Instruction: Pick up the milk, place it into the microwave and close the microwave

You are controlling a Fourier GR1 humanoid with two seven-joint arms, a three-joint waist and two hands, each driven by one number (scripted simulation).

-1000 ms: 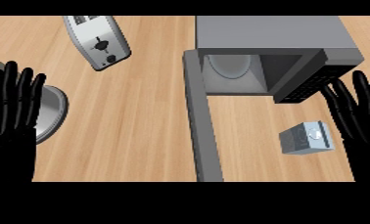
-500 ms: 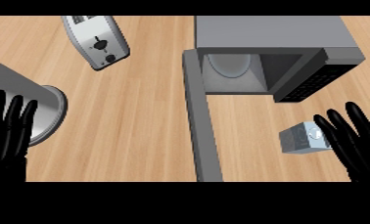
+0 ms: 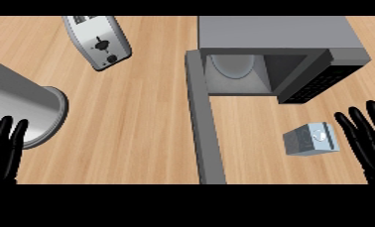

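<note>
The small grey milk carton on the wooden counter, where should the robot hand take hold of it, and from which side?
Probably across the flat side walls of the small grey milk carton, coming from its right: it stands boxy and upright, cap on top, and the right robot hand is open beside that side, not touching.

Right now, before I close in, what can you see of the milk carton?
The milk carton is a small grey-white box, apparently upright, with a round cap on its top face. It stands on the wooden counter, right of the open microwave door and in front of the control panel. The right robot hand, fingers straight, is just to its right; a narrow gap seems to separate them. Nothing else touches it.
</note>
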